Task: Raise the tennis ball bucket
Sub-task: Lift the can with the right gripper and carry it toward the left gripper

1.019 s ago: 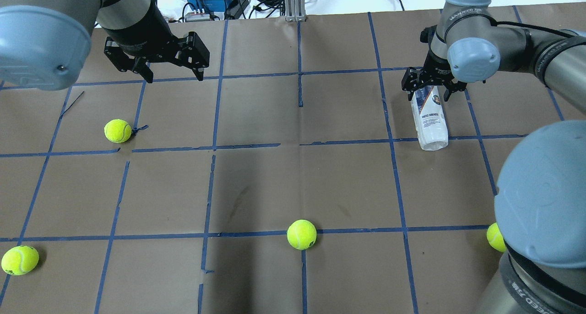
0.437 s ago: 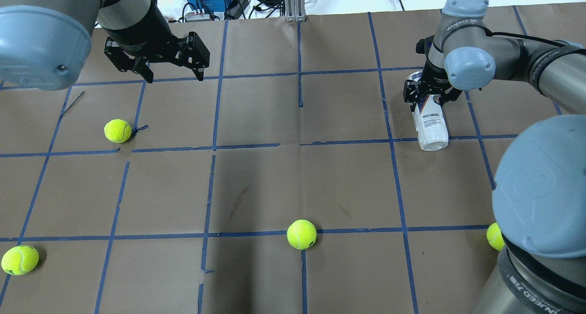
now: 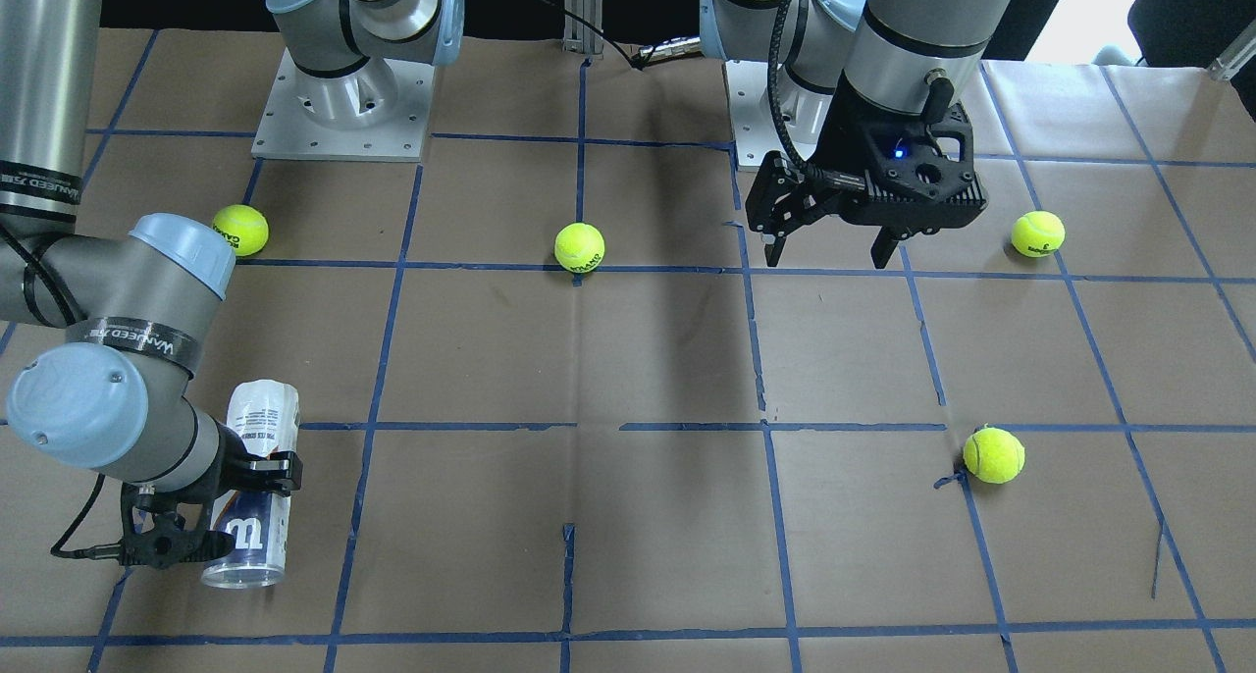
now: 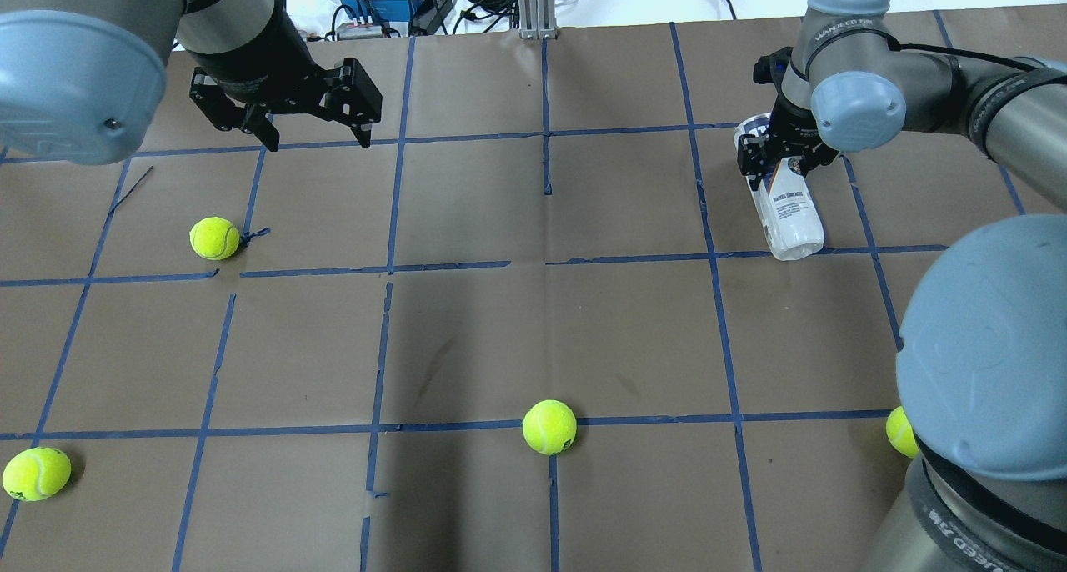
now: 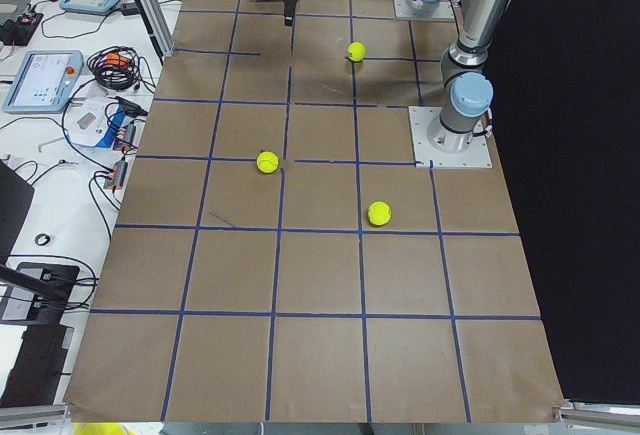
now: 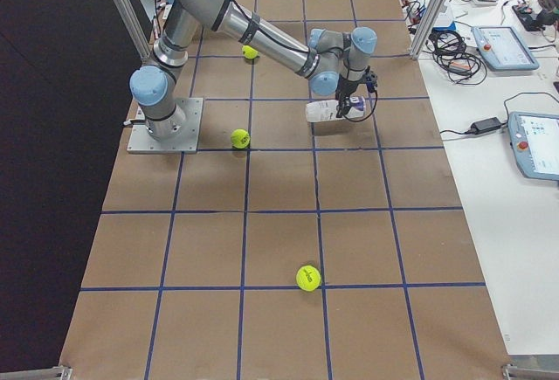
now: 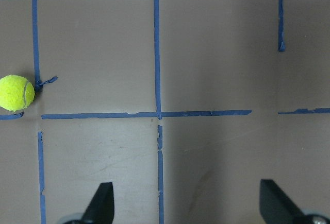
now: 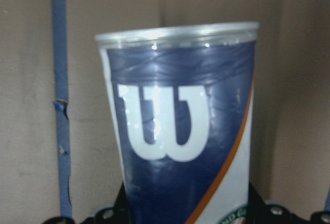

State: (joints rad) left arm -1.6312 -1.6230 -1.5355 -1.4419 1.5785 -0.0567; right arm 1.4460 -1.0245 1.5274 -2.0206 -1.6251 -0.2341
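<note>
The tennis ball bucket (image 4: 790,213) is a clear tube with a white and navy label, at the far right of the table. My right gripper (image 4: 779,162) is shut on its navy end. The tube slants, gripped end higher; I cannot tell whether its white end touches the paper. It also shows in the front view (image 3: 263,408) with the right gripper (image 3: 231,508) around it. The right wrist view shows its "W" logo (image 8: 165,126) up close. In the right side view the tube (image 6: 323,111) hangs beside the wrist. My left gripper (image 4: 317,138) is open and empty at the far left, also seen in the front view (image 3: 824,258).
Several yellow-green tennis balls lie on the brown paper with its blue tape grid: one (image 4: 214,238) below the left gripper, one (image 4: 549,427) near the middle front, one (image 4: 35,474) at the front left. The left wrist view shows a ball (image 7: 15,92) and bare paper.
My right gripper has closed on the tube; the tube's gripped end came up and its white end slid a little. The left arm has not moved.
</note>
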